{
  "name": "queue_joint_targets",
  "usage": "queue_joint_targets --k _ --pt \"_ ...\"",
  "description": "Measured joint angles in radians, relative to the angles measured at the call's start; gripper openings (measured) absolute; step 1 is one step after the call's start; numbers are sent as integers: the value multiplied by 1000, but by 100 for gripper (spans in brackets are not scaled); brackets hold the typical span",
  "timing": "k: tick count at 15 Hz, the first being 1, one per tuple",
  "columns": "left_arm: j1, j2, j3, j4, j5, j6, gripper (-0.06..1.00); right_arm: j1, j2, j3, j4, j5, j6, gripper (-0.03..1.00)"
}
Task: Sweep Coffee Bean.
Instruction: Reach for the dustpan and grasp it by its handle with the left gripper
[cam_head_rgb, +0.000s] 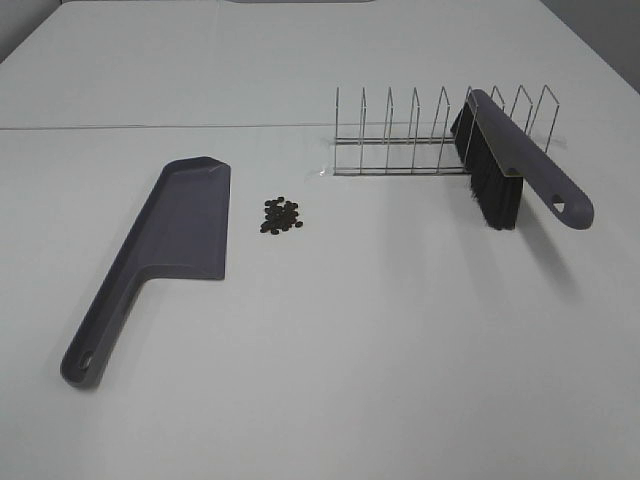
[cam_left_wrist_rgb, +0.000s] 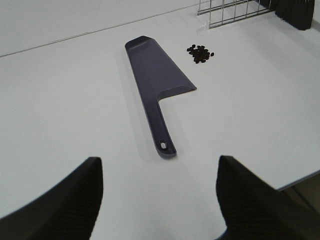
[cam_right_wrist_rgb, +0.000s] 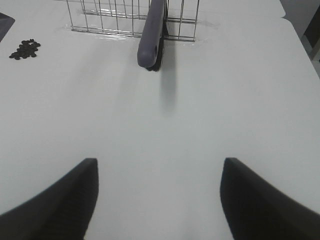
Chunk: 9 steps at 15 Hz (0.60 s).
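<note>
With jaws apart and empty, the left tool (cam_left_wrist_rgb: 160, 167) faces the dustpan (cam_left_wrist_rgb: 157, 80) lying just beside the coffee bean (cam_head_rgb: 281, 215) cluster, while the right tool (cam_right_wrist_rgb: 159, 167) faces the brush (cam_right_wrist_rgb: 152, 35), propped handle-out in the rack (cam_head_rgb: 400, 140) for easy grasping.

The high camera overlooks the whole table (cam_head_rgb: 400, 380); both low wrist cameras share the coffee bean (cam_left_wrist_rgb: 200, 54).

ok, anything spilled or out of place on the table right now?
Only the coffee beans: they lie in a loose cluster spilled on the table, close beside the dustpan but not touching it. The brush sits tilted in the wire rack, handle poking out past it; it looks parked, not fallen. Nothing looks damaged.
</note>
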<state>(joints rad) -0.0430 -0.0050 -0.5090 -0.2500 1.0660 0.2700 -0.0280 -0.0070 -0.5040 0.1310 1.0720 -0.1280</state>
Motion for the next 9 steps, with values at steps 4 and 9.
queue_joint_targets --k 4,9 --pt "0 0 0 0 0 0 63 0 0 0 0 0 0 66" --pt "0 0 0 0 0 0 63 0 0 0 0 0 0 66"
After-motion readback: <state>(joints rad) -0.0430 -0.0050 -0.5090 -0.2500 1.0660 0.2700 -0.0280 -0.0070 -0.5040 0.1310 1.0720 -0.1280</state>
